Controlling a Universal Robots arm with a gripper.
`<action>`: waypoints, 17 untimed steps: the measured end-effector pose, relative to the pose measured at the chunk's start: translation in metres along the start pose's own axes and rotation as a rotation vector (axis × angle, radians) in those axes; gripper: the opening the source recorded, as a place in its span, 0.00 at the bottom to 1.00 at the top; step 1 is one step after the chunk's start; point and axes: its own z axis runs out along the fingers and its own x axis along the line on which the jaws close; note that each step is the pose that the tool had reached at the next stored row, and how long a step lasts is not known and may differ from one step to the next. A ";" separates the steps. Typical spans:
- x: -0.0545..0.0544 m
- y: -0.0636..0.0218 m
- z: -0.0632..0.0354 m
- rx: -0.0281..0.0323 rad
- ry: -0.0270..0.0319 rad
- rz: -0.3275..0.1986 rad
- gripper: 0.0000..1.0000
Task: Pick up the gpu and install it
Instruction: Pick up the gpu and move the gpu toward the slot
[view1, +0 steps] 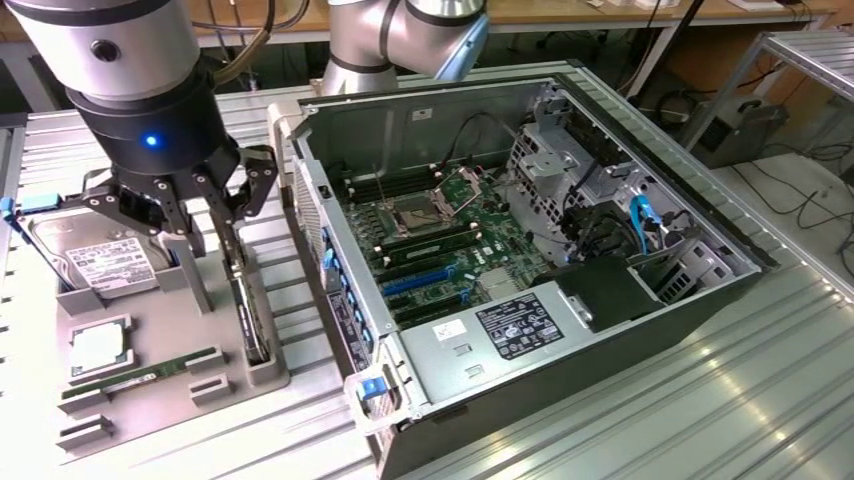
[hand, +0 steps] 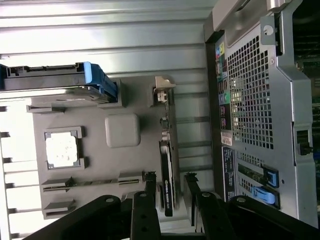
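Observation:
The gpu (view1: 246, 305) stands on edge in a slot of the grey fixture tray (view1: 160, 405), a thin dark card. From the wrist camera it (hand: 167, 165) is seen edge-on, with its silvery bracket (hand: 163, 87) at the far end. My gripper (view1: 220, 235) hangs just above the card and is open. In the wrist view one fingertip (hand: 150, 176) sits on each side of the card's near end, with a gap on both sides, so the gripper (hand: 170, 176) straddles it without gripping. The open computer case (view1: 534, 260) lies to the exterior view's right, with the blue expansion slots (view1: 420, 280) on its motherboard.
The tray also carries a hard drive (view1: 100, 262) with a blue tab, a processor (view1: 100, 345), a green memory stick (view1: 140, 372) and a grey post (view1: 196, 275) next to the gpu. The case's rear panel (hand: 250, 100) stands close beside the tray. Ribbed metal tabletop (view1: 721, 380) surrounds everything.

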 end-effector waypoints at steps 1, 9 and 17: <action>0.000 -0.0001 0.0018 0.0000 0.0000 0.000 0.36; 0.002 -0.0009 0.0174 -0.0001 0.0000 0.000 0.36; -0.001 -0.0035 0.0361 0.0000 0.0000 0.000 0.36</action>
